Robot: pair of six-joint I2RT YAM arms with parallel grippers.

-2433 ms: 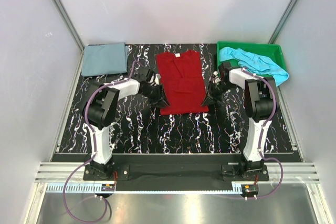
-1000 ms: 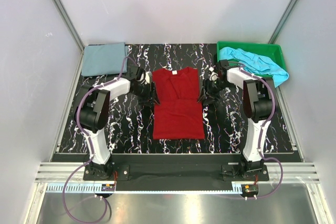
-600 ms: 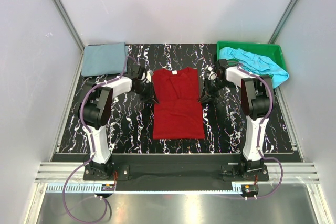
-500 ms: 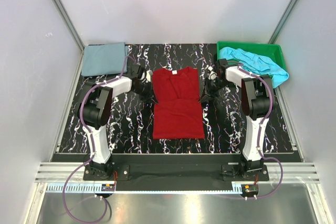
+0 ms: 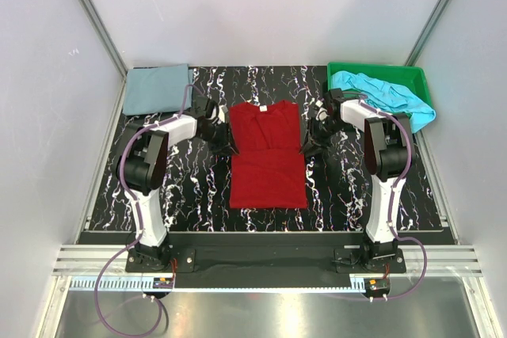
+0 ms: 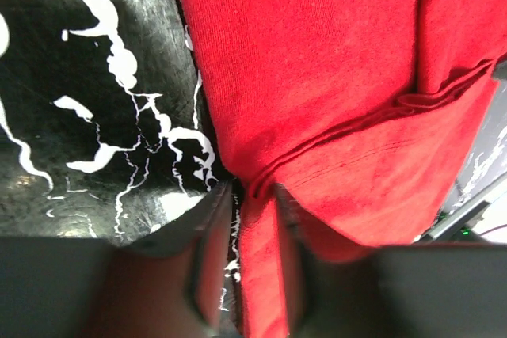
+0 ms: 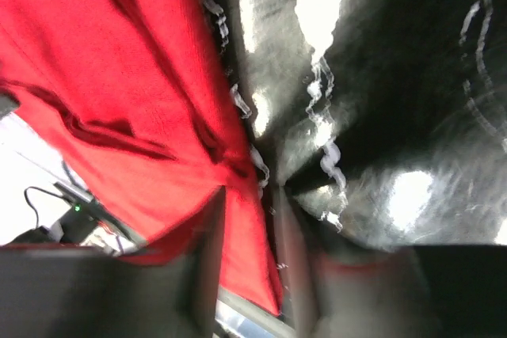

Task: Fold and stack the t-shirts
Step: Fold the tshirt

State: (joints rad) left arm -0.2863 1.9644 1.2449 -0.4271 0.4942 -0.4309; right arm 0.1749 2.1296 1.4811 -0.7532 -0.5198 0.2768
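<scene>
The deep red t-shirt (image 5: 269, 172) lies flat at the table's middle, sleeves folded in, with a crease across its width. My left gripper (image 5: 225, 143) sits at its left edge and my right gripper (image 5: 307, 142) at its right edge, both low on the table. In the left wrist view the red cloth (image 6: 317, 77) runs between the jaws of the left gripper (image 6: 252, 195), with a slit of table showing beside it. The right gripper (image 7: 249, 195) also straddles a red cloth (image 7: 103, 77) edge, loosely. A folded grey-blue t-shirt (image 5: 158, 89) lies back left. The turquoise t-shirt (image 5: 382, 93) is crumpled in the tray.
The green plastic tray (image 5: 396, 70) stands at the back right corner. The black marbled table (image 5: 198, 195) is walled by white panels at the back and sides. Both arm bases are bolted at the near edge.
The red t-shirt lies nearer to the arm bases than at first. Over the last second both grippers have stayed at its side edges, shifting only slightly.
</scene>
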